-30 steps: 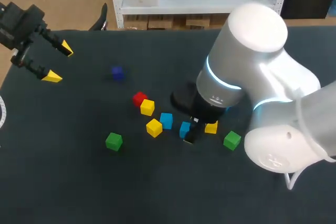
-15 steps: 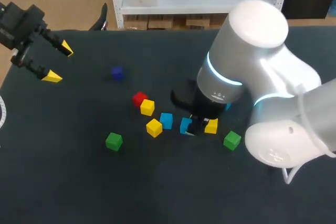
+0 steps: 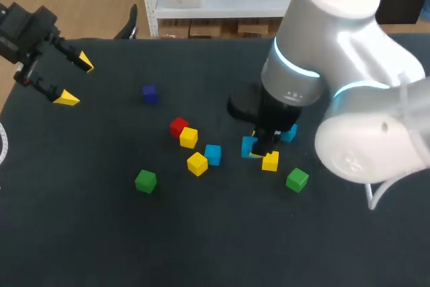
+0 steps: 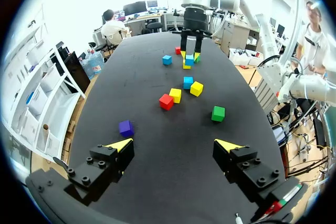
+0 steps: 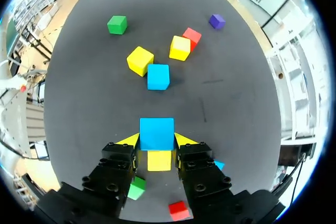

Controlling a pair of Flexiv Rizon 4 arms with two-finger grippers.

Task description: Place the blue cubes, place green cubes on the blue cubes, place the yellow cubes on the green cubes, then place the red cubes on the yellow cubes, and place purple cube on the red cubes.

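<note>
Dark counter (image 3: 101, 233) shows no stack begun: the right claw (image 5: 156, 140) pinches one blue cube (image 5: 156, 133) close by a yellow cube (image 5: 159, 160), the left claw (image 4: 173, 145) hangs spread and empty, and a green cube (image 3: 145, 181), a red cube (image 3: 178, 126) and the purple cube (image 3: 150, 94) lie loose, every layer outstanding.

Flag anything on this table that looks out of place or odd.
Nothing is damaged or spilled. The purple cube and a green cube sit apart, away from the loose cluster of the others. The right pincer grips a blue cube.
</note>
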